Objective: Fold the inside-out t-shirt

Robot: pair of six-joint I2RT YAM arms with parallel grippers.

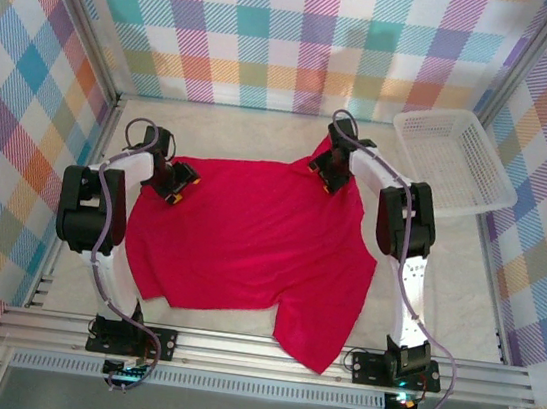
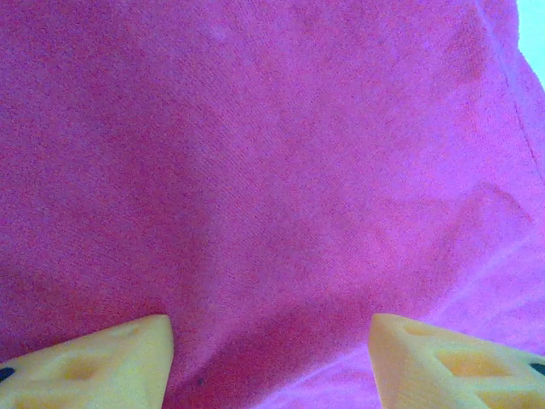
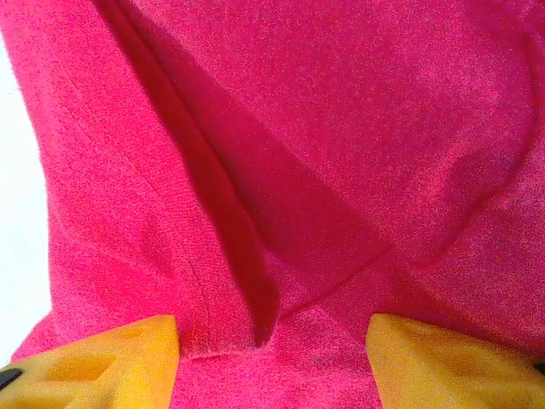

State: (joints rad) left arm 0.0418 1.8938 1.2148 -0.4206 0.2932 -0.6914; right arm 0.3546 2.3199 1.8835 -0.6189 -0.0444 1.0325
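The inside-out t-shirt (image 1: 248, 242), plain crimson red, lies spread across the table, with one part hanging toward the near rail at the lower right. My left gripper (image 1: 177, 190) sits low over the shirt's far left corner. In the left wrist view that gripper (image 2: 271, 358) is open, its yellow fingertips (image 2: 94, 366) wide apart over flat cloth (image 2: 272, 170). My right gripper (image 1: 329, 180) is at the shirt's far right corner. In the right wrist view it (image 3: 272, 358) is open too, with a raised fold and a hem edge (image 3: 247, 281) lying between its tips.
A white mesh basket (image 1: 453, 160) stands at the back right, apart from the shirt. Checked walls close in the table on three sides. A metal rail (image 1: 255, 348) runs along the near edge, where both arm bases are bolted.
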